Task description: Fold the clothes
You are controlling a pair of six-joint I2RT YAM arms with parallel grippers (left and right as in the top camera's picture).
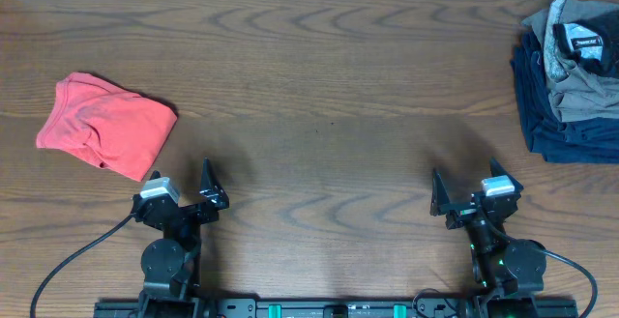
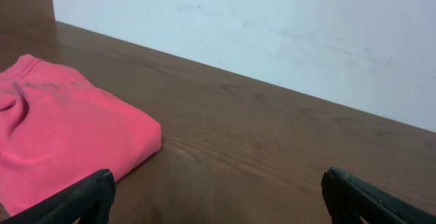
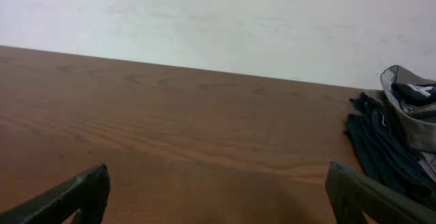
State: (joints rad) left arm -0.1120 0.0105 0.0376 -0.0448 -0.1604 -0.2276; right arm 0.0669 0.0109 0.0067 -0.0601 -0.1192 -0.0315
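At the near edge both arms are raised, the left gripper [image 1: 179, 171] and the right gripper [image 1: 464, 171] each with jaws spread wide and nothing between them. On the wooden bench [image 1: 319, 86], a heap of navy and grey garments [image 1: 571, 76] fills the far right corner, and the coral-red T-shirt [image 1: 104, 125] lies by the left edge, just beyond the left gripper. It is already a compact, slightly rumpled packet, so I'd judge the folding done, or a tidy-up short of it.

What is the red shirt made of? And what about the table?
The red shirt looks like soft, matte cloth, maybe cotton: it lies in limp folds and wrinkles. The table looks like brown wood, or a wood-look coating: wavy grain lines run across it.
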